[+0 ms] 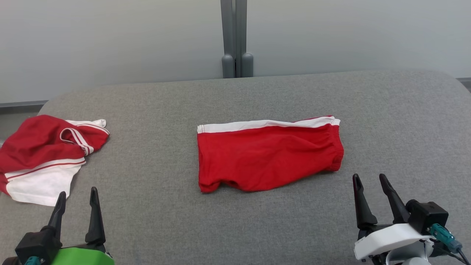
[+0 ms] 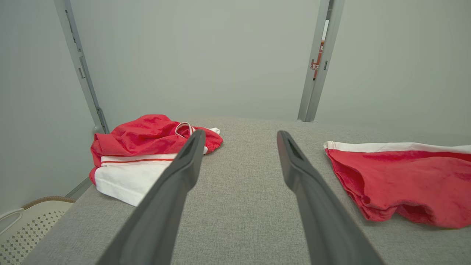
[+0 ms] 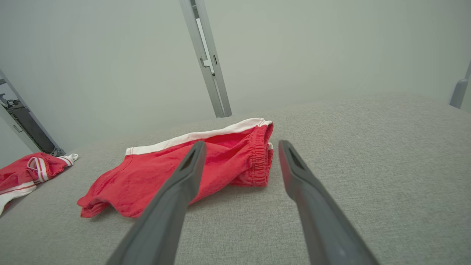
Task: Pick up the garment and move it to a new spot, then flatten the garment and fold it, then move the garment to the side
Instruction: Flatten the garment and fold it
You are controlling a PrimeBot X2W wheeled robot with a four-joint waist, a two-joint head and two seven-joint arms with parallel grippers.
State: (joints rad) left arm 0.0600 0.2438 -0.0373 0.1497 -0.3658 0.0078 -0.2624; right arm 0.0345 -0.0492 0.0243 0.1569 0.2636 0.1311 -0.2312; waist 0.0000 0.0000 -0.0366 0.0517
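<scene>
Condition: the red shorts (image 1: pixel 268 158) lie at the middle of the grey table (image 1: pixel 257 92), flat and doubled over. Their white stripe (image 1: pixel 265 125) runs along the far edge and the gathered waistband (image 1: pixel 336 147) is at the right end. The near-left hem is slightly rucked.

Left pincer (image 1: pixel 78 191): released, jaws apart, grasping nothing, at the near left and well apart from the shorts.

Right pincer (image 1: pixel 369 176): released, jaws apart, grasping nothing, just near and right of the waistband and not touching it.

Assessment: the fold appears made or nearly made. The step in hand is judged to be a further fold or the move to the side; which one cannot be settled.

Recommendation:
- Take both ends low, at the cloth's edge.
- Catch every layer in each grasp, so that the fold does not open.
- Lift both ends evenly.
- Smooth the rucked hem first.
- Keep clear of the crumpled red-and-white garment (image 1: pixel 44 154) at the far left edge.

Count:
- Garments: two, one folded and one crumpled.
- Pincers: two.
- Table: one.
</scene>
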